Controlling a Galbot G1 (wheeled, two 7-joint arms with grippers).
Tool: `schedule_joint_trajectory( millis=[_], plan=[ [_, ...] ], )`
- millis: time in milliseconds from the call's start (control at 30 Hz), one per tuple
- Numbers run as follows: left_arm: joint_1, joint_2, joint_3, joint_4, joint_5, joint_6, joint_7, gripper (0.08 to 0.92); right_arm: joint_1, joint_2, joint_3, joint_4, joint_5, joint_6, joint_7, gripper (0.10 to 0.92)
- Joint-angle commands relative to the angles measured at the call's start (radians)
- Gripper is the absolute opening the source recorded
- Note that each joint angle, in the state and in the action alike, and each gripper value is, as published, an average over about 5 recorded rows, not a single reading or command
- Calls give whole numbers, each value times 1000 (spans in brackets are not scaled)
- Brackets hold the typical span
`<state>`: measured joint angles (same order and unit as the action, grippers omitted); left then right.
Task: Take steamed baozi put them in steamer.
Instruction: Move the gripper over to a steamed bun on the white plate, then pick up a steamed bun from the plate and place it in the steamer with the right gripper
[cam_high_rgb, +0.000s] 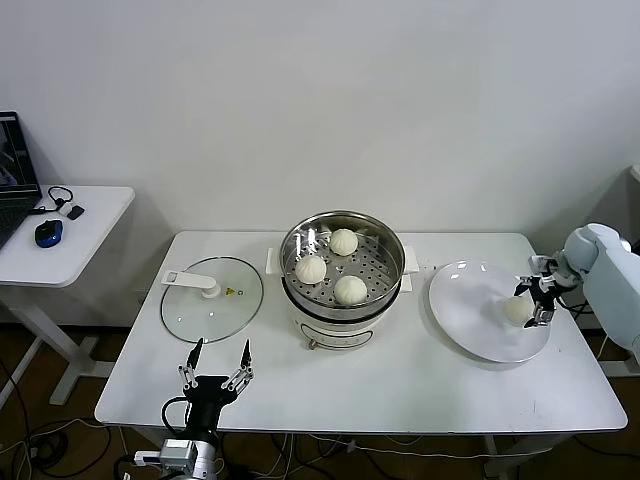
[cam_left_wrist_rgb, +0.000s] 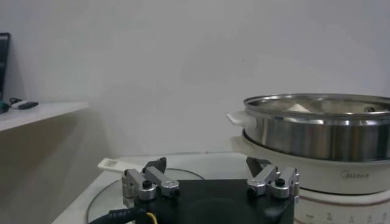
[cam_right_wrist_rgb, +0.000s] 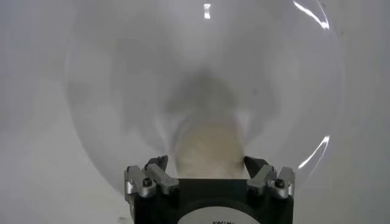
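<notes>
At the table's right edge, my right gripper (cam_high_rgb: 530, 303) straddles the last baozi (cam_high_rgb: 516, 310) on the plate (cam_high_rgb: 465, 310), jaws wide. My left gripper (cam_high_rgb: 215, 363) waits open at the front edge.

On my head view I see a flat glass lid (cam_high_rgb: 212, 293) with a white handle lying on the white worktop (cam_high_rgb: 400, 380), toward its left side. A round white plate (cam_high_rgb: 470, 305) sits on the right side of the same worktop. Off to the far left I see a smaller white side table (cam_high_rgb: 70, 235) carrying a blue mouse (cam_high_rgb: 48, 233) and the edge of a laptop (cam_high_rgb: 15, 180).
</notes>
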<state>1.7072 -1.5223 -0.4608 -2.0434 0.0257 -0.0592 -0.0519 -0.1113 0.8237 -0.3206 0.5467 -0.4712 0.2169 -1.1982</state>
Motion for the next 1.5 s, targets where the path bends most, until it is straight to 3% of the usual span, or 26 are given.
schedule_joint_trajectory(
  millis=[33,300,600,1167,1500],
  plan=[
    [0,-1,1,0,0,0,-1,823,-1,9,17,-14,-19,3,-4,820],
    [0,-2,6,8,2,-2,-1,823,1,9,26,-19,-18,6,-6,694],
    [-5,-2,6,10,2,-1,-2,823,49,-15,-42,27,53,-1,-23,670],
    [-8,-9,23,14,4,-7,-8,823,441,-138,-600,411,523,-124,-59,659],
    [-12,-7,34,8,7,-6,-7,823,700,-88,-830,587,723,-202,-59,653]
  ],
)
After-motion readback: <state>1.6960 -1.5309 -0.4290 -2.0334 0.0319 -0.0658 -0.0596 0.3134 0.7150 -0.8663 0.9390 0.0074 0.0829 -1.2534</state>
